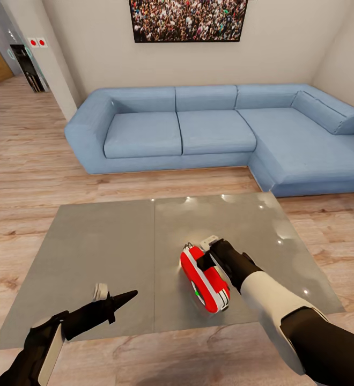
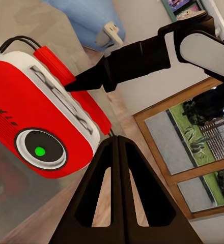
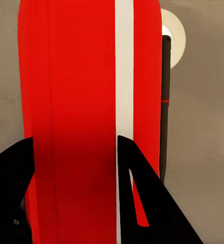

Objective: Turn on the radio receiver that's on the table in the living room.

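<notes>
The left gripper (image 1: 124,296) hovered with fingers closed and empty. On the glossy bench (image 1: 102,252), the right gripper (image 1: 209,256) straddled the radio receiver (image 1: 204,279), a light, rigid, slippery shell probably best grasped across its flat sides.
</notes>
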### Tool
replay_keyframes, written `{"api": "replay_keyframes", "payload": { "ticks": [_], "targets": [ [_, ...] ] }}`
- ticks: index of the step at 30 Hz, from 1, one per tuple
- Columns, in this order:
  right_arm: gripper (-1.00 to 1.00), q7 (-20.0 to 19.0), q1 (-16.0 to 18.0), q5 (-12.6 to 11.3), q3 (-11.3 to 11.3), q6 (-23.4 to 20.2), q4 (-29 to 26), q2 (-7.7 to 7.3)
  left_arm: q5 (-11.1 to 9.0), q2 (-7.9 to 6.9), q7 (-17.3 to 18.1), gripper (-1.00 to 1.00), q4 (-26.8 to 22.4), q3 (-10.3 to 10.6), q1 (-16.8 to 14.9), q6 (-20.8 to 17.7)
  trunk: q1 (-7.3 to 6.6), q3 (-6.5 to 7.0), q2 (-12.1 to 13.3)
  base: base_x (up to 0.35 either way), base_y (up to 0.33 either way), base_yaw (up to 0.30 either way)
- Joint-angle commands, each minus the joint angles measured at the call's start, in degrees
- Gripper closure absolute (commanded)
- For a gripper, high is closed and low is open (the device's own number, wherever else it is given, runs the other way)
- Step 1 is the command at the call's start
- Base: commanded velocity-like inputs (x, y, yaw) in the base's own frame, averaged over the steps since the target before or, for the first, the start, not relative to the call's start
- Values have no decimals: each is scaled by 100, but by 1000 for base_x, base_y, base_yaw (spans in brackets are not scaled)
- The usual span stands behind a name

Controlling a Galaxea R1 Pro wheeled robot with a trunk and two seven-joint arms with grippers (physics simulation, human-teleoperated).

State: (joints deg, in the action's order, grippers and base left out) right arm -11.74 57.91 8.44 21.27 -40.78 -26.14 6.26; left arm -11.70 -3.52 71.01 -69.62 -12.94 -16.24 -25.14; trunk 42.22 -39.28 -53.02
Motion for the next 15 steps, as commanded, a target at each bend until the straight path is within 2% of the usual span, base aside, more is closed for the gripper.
{"api": "replay_keyframes", "payload": {
  "ticks": [1,6,7,15],
  "targets": [
    [100,-4,-8,8,-17,123,90,1,1,1,0,100,1,2,-2,0,3,-2,2,0,0,0],
    [100,-4,-8,8,-19,131,99,3,-1,1,0,100,1,2,-2,0,3,-2,2,0,0,0],
    [-100,-4,-8,8,-18,131,99,3,0,1,0,100,1,2,-2,0,3,-2,2,0,0,0],
    [-100,-4,-8,8,-18,132,100,0,-3,1,0,100,1,2,-2,0,3,-2,2,0,0,0]
  ]
}}
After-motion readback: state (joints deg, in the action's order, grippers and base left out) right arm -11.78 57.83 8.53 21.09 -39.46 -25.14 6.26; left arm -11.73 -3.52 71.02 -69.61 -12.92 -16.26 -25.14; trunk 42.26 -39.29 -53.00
